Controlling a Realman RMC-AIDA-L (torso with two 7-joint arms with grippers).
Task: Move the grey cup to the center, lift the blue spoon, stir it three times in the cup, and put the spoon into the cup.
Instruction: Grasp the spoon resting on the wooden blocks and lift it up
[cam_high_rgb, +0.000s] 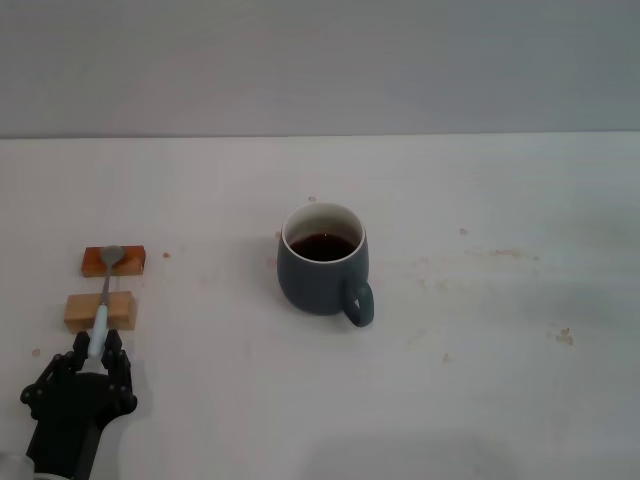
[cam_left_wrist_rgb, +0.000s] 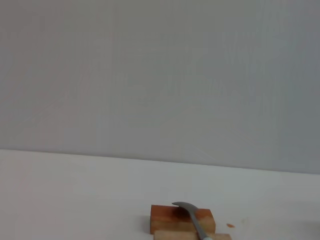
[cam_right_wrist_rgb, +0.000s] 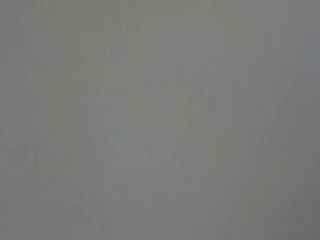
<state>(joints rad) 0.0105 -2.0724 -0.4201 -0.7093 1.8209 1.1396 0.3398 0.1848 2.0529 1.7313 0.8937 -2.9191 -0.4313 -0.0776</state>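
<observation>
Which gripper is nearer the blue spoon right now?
Left. The left gripper is at the handle end of the blue spoon, which lies across two wooden blocks. The right gripper shows in no view.

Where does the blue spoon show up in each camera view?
Head view: the blue spoon lies at the left across two wooden blocks, its handle end at the left gripper.
Left wrist view: only its metal bowl and neck show at the bottom edge.
Right wrist view: not in it.
Shared landmark: the reddish wooden block under the bowl.
</observation>
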